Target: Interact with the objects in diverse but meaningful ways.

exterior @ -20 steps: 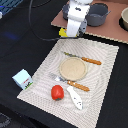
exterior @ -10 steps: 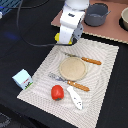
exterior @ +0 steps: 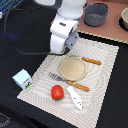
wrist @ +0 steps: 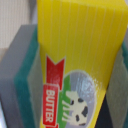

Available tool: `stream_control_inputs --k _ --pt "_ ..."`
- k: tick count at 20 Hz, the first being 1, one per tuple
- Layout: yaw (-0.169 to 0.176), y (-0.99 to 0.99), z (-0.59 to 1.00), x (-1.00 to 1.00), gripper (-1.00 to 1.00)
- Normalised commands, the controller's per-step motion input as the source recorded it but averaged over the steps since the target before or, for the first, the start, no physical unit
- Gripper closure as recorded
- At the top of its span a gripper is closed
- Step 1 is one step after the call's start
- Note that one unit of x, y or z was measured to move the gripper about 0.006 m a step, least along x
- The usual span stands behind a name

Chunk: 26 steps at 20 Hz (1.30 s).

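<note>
Pinching yellow butter box [wrist: 75, 55] between green-padded fingers [wrist: 27, 75], one pad on each side. Arm hangs above placemat [exterior: 102, 75] edge near tan plate [exterior: 73, 67]. Red pepper [exterior: 57, 92], white piece [exterior: 75, 97] on mat; white carton [exterior: 22, 80] on desk beside it.

Arm [exterior: 67, 25]: white, rounded glossy segments; black cable [exterior: 15, 42] looped alongside. Hand: grey fingers [wrist: 17, 65] faced with green pads [wrist: 27, 75].

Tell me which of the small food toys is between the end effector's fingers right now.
The yellow butter box, with its red BUTTER label and cow picture. The red pepper and white carton both lie loose on the table.
</note>
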Motion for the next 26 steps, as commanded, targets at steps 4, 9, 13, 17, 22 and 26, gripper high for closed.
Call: stream_control_inputs --k 4,9,13,17,22,26 --pt "-0.044 -0.54 -0.4 -0.63 1.0" --pt "-0.041 -0.39 -0.38 -0.5 -1.0" --pt "-0.006 -0.08 -0.38 -0.43 -1.0" --pt "-0.01 0.02 0.16 -0.32 -1.0" --pt "-0.09 0.01 0.97 -0.15 -1.0" --pt "-0.137 -0.07 1.0 0.0 -1.0"
